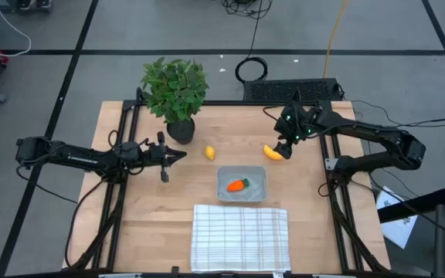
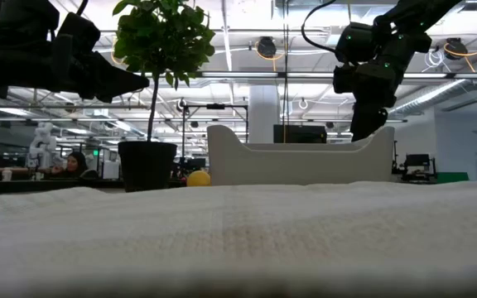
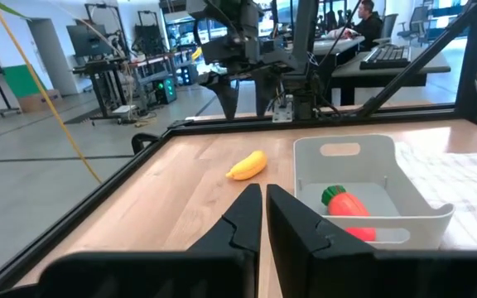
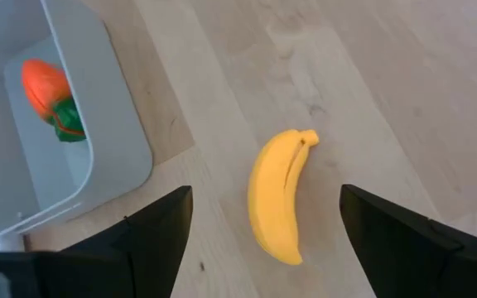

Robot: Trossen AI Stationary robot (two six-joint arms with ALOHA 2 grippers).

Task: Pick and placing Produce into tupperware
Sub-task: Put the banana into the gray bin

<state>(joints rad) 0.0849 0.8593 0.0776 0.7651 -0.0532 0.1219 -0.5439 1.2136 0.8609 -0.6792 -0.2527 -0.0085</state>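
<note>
The yellow banana [image 1: 272, 152] [image 4: 281, 194] lies on its side on the wood, right of the tupperware. My right gripper [image 1: 284, 148] [image 4: 266, 193] hangs above it, pointing down and open, one finger on either side and clear of it. The grey tupperware [image 1: 242, 184] [image 3: 363, 178] stands at mid-table with the orange carrot [image 1: 238, 184] [image 4: 46, 91] lying inside. The small lemon [image 1: 209, 153] [image 2: 197, 177] rests on the table left of the tupperware. My left gripper [image 1: 178, 157] [image 3: 263, 203] is shut and hovers left of the lemon, pointing right.
A potted plant [image 1: 174, 93] stands at the far left of the table, just behind my left gripper. A white grid-striped cloth [image 1: 239, 237] lies at the near edge, in front of the tupperware. Bare wood shows around the banana and the lemon.
</note>
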